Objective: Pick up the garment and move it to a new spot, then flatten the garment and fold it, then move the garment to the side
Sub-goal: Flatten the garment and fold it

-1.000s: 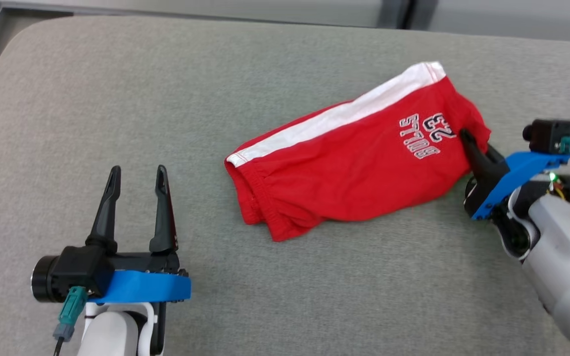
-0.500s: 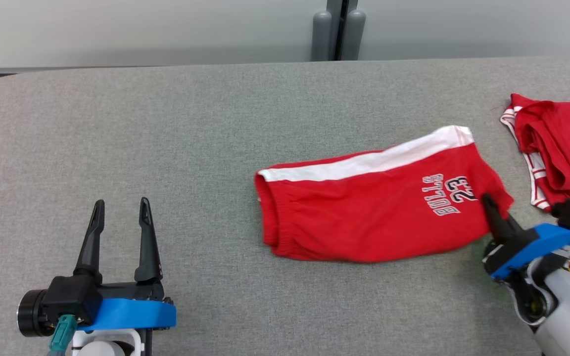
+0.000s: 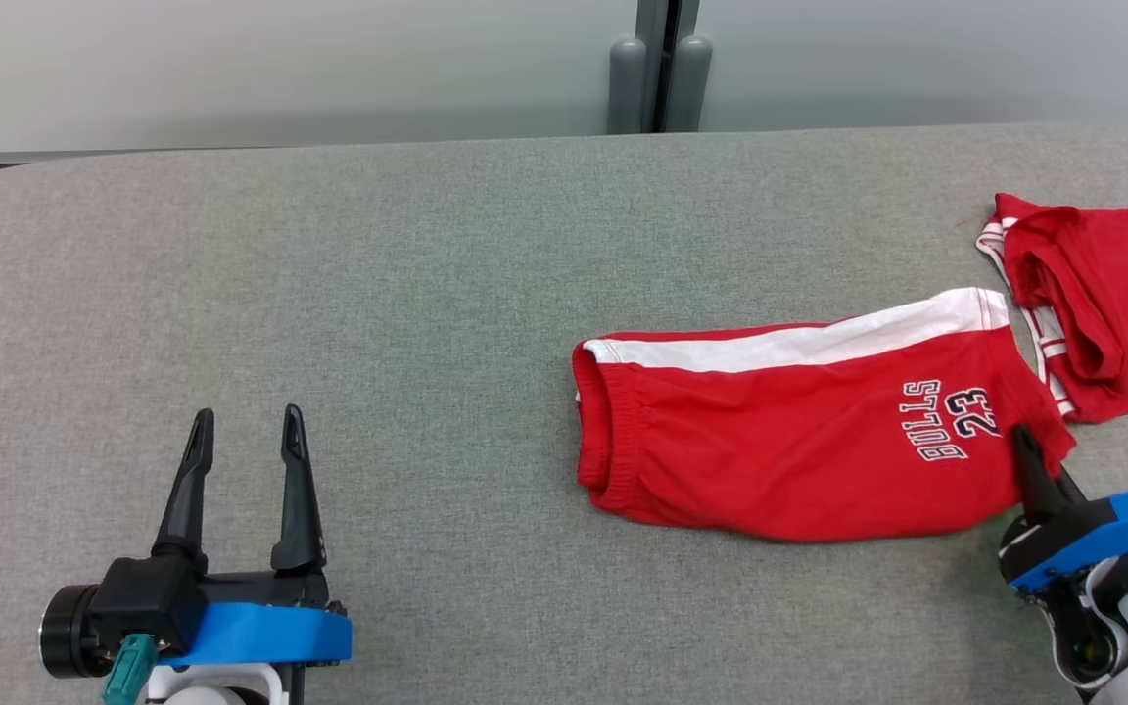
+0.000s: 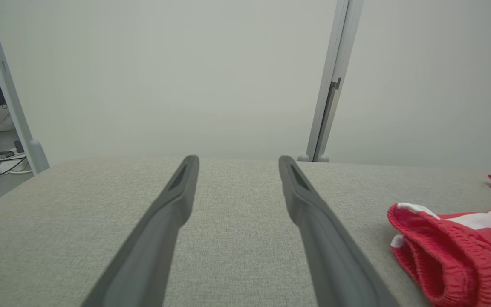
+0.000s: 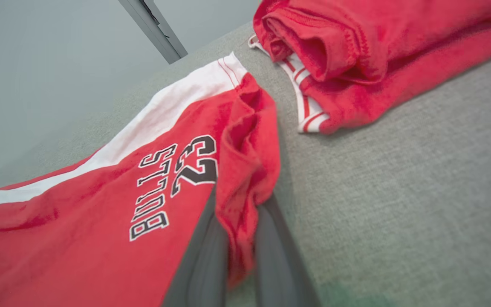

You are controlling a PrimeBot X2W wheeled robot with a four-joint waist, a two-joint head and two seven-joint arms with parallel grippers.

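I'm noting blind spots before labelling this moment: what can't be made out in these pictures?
- Red shorts with white side stripe and BULLS 23 print: cut off by the left wrist view's right edge and the right wrist view's left edge.
- Right gripper: fingertips buried in the shorts' hem fold, right wrist view.
- Second red garment with striped trim: cut by the head view's right edge.

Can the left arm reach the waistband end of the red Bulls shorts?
Probably yes: only bare grey fabric tabletop lies between the open left gripper and the red white-striped Bulls shorts, whose waistband end is nearest it.
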